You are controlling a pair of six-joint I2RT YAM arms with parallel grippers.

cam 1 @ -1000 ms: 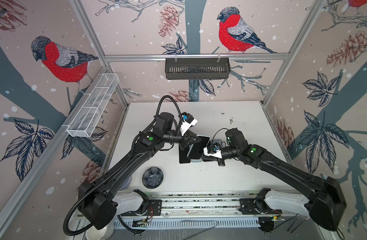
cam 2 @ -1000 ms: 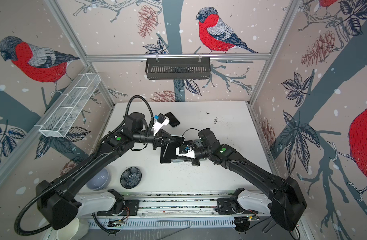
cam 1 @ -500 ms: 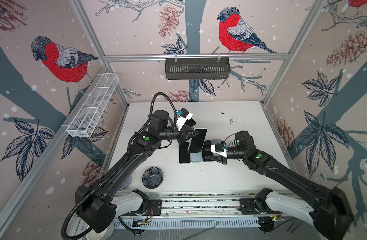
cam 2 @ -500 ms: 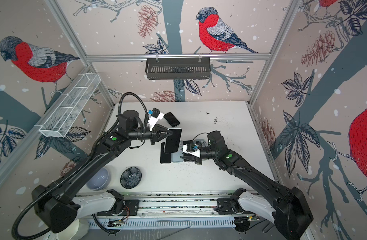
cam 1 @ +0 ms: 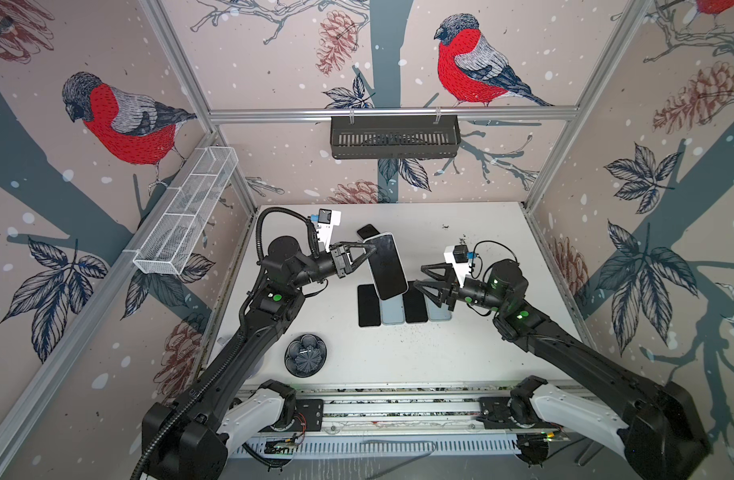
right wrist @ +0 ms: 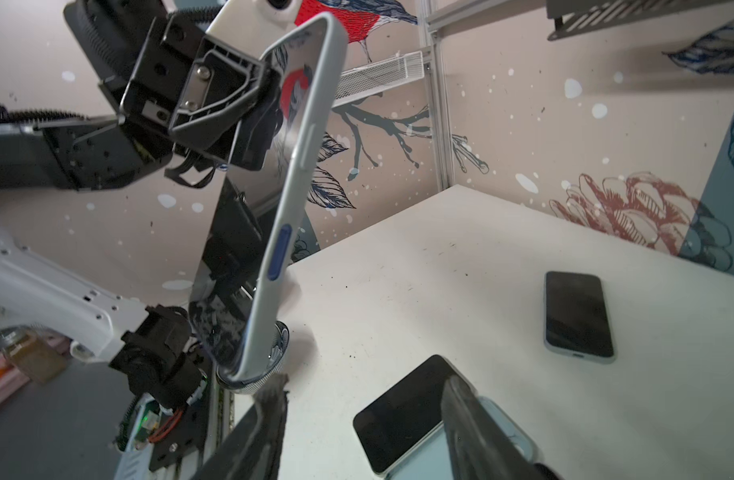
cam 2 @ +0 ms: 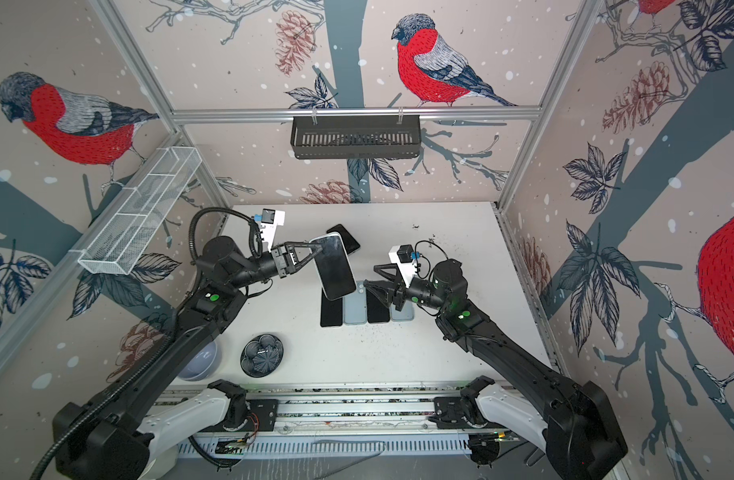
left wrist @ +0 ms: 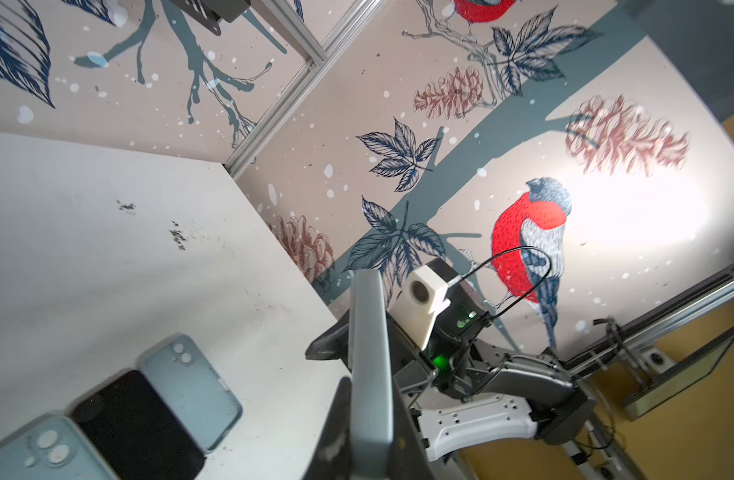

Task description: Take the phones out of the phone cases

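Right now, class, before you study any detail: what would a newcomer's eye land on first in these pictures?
The left claw holds a cased phone tilted in mid-air above the table's middle, shut on its far end. Facing it, the right claw hangs open and empty over the right end of a row of four dark and pale blue slabs lying side by side. Red-breasted birds cover the walls.
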